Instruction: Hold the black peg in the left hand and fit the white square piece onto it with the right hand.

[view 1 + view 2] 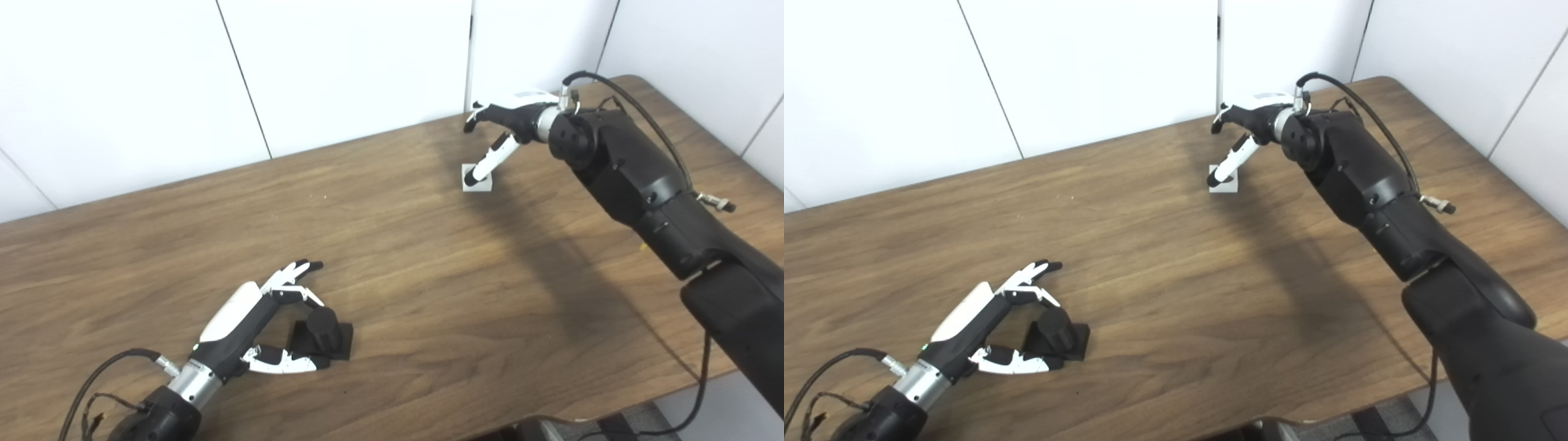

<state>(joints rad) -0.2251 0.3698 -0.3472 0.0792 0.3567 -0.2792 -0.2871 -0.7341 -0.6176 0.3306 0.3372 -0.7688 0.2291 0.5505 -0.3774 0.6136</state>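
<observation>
Surface: both parts on it, well apart; nothing lifted, nothing mated. Both grasps and fitting left, by my judgement.

Right hand, far edge toward right corner: fingers spread, one tip touching white square piece, no grip.

Left hand, near edge toward left corner: fingers parted around black peg, upright on its base, not clamped.

You have the peg on the surface at the near left, between the spread fingers of your left hand. The square piece lies far right near the back edge, well apart from it, under your right hand.
</observation>
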